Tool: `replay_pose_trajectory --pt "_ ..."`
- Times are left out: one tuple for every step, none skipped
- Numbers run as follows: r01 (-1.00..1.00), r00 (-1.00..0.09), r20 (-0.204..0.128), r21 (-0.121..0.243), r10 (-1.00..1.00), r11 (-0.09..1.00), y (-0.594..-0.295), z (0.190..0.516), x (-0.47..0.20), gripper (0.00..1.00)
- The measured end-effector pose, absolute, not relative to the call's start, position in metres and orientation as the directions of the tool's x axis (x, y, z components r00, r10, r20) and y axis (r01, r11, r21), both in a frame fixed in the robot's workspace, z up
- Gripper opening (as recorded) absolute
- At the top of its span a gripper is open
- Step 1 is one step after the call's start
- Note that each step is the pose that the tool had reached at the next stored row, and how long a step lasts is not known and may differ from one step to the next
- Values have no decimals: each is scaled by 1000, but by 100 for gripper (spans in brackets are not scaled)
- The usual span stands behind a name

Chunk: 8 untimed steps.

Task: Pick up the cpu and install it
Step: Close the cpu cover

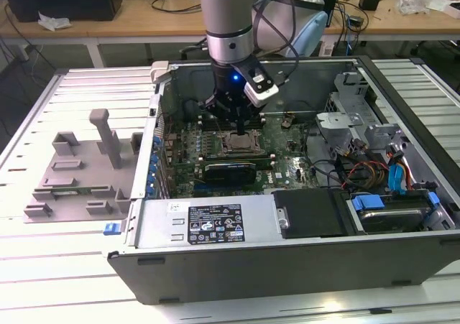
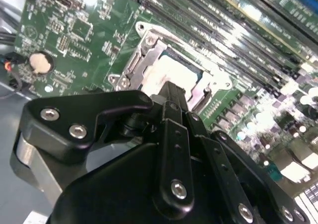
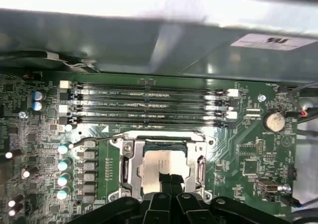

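Looking into the open case [image 1: 287,259] from beside the table, I see the arm [image 1: 226,22] plunged straight down inside it. Its claw [image 3: 169,180] is poised low over the green board [image 3: 44,149].

The claw's two black fingers [image 3: 175,180] are drawn tightly together, with nothing visibly pinched between them. Right under their tips lies the cpu [image 3: 160,163], a small flat square with a bright silver top. It lies flat inside the metal-framed socket [image 3: 128,167], which surrounds it on all sides. In both wrist views the fingertips overlap the cpu's nearer edge. I cannot tell whether they press on its lid or hover just above it.

Just beyond the claw run the long dark memory slots [image 3: 149,105], side by side. Outside the case wall, well apart from the claw toward the exterior view's left, sits a grey tray [image 1: 72,173] with upright blocks.

My guess is that the cpu is light, thin and quite rigid. Its polished lid would be slippery to a pinch from above. Its underside and the socket's contacts are probably delicate. The safest hold would be on two opposite edges, with the chip kept level and never tilted or dragged.
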<state>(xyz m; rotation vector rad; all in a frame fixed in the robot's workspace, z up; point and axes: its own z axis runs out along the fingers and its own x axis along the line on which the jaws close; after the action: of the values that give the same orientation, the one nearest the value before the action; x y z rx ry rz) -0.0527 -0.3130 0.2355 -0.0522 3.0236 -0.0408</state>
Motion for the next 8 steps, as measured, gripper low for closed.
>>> replay_pose_trajectory --pt "-33 -993 -117 -29 -36 999 -313 242 -53 11" --pt "-32 -993 -117 -29 -35 999 -313 245 -53 11" --pt "-31 -993 -117 -29 -34 999 -313 246 -53 11" --pt "-29 -993 -116 -30 -32 999 -313 247 -52 11" --pt "-27 -993 -115 -31 -31 999 -313 248 -52 11" --pt "-27 -993 -114 -31 -31 999 -313 248 -52 11" --pt "-27 -993 -114 -31 -31 999 -313 248 -52 11" --pt "-27 -993 -114 -31 -31 999 -313 248 -52 11"
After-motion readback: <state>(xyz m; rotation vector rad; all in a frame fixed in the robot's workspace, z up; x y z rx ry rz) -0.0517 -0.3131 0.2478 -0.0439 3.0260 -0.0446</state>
